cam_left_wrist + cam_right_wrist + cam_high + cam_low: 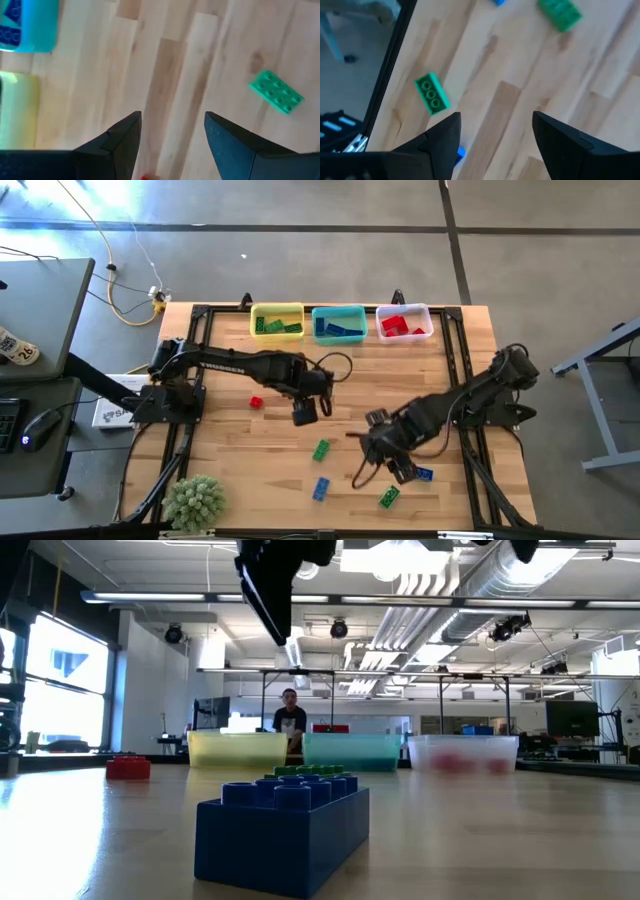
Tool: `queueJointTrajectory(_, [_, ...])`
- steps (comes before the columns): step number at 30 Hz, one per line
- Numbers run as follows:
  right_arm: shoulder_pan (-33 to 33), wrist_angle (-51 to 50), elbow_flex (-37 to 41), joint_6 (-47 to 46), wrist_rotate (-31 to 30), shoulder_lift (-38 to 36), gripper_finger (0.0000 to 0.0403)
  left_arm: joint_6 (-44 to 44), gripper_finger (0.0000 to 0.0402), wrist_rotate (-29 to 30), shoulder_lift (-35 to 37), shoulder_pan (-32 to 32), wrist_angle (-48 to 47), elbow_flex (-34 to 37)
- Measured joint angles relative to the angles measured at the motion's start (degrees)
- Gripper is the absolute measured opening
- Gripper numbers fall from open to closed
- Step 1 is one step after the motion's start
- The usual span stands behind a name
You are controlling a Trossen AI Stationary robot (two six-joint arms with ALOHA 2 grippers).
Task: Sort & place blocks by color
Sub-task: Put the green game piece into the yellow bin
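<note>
Five blocks lie flat on the wooden table: a red one (256, 402), a green one (321, 449), a blue one (320, 488), a second green one (388, 497) and a second blue one (424, 474). More blocks sit in the three bins at the far edge. My left gripper (305, 413) hovers open mid-table, between the red block and the green block (276, 91). My right gripper (402, 470) is open above the table, beside the blue block (460, 151), with a green block (432, 93) ahead. In the low view the blue block (285, 830) fills the foreground.
The yellow bin (277, 322) holds green blocks, the teal bin (339, 323) blue ones, the clear bin (404, 322) red ones. A spiky green plant (195, 502) stands at the near left corner. A person (290, 720) shows beyond the bins. Black frame rails run along the table's sides.
</note>
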State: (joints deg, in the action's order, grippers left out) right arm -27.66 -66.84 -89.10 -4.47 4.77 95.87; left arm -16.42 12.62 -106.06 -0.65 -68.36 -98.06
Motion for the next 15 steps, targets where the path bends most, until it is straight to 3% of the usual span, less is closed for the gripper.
queueJointTrajectory(15, [-12.3,3.3,0.0,-3.7,-0.2,11.0,0.0234,-1.5,0.0205,0.0,0.0,8.8,0.4,0.0])
